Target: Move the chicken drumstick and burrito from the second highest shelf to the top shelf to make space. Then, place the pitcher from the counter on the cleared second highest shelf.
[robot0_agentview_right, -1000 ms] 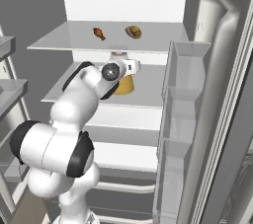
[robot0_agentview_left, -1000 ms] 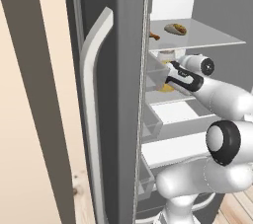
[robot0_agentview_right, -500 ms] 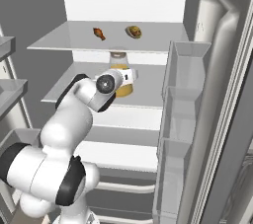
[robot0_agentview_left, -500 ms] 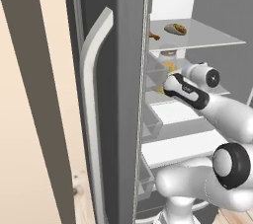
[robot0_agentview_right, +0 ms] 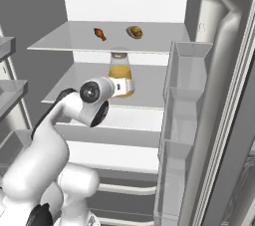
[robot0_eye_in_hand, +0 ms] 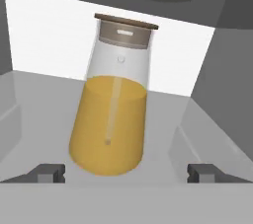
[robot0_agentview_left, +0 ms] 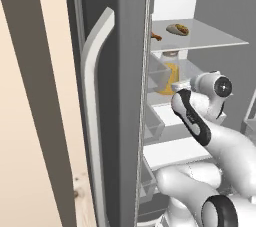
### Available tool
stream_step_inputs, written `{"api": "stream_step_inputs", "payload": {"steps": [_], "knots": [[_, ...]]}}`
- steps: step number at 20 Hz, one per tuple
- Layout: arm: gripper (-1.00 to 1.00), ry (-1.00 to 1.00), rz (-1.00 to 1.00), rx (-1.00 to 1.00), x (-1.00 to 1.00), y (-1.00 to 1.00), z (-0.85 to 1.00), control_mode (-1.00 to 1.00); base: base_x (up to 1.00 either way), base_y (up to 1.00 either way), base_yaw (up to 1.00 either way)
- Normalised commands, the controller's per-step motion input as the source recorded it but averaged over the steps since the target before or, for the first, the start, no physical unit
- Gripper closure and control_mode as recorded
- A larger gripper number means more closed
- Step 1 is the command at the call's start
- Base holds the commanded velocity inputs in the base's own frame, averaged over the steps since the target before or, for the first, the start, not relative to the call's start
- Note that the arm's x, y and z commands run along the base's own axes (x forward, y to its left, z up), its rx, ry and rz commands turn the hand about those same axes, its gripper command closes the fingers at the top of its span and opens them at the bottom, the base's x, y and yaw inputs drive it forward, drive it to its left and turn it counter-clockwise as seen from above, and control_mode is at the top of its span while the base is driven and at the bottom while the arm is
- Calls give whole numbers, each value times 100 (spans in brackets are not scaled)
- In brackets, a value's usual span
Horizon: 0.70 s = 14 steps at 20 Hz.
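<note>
Pitcher on shelf, gripper spread wide

open grey fridge, white interior

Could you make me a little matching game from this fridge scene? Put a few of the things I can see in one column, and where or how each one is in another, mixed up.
Things:
1. pitcher
2. chicken drumstick
3. burrito
4. end effector

Places or states:
A. on the top shelf, the right one of the two foods in the right base view
B. open, fingertips standing apart from the glass
C. upright on the second highest shelf
D. on the top shelf, the left one of the two foods in the right base view

Pairs: 1-C, 2-D, 3-A, 4-B
</note>
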Motion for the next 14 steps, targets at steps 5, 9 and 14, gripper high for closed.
{"api": "stream_step_inputs", "payload": {"steps": [5, 9, 14], "knots": [[-100, 29, -7, 0, -95, 0, 60, -100, 0, 0, 0], [-100, 11, 0, -1, -98, -1, 24, -100, 0, 0, 0], [-100, 0, 3, -2, -88, 2, -1, -100, 0, 0, 0]]}}
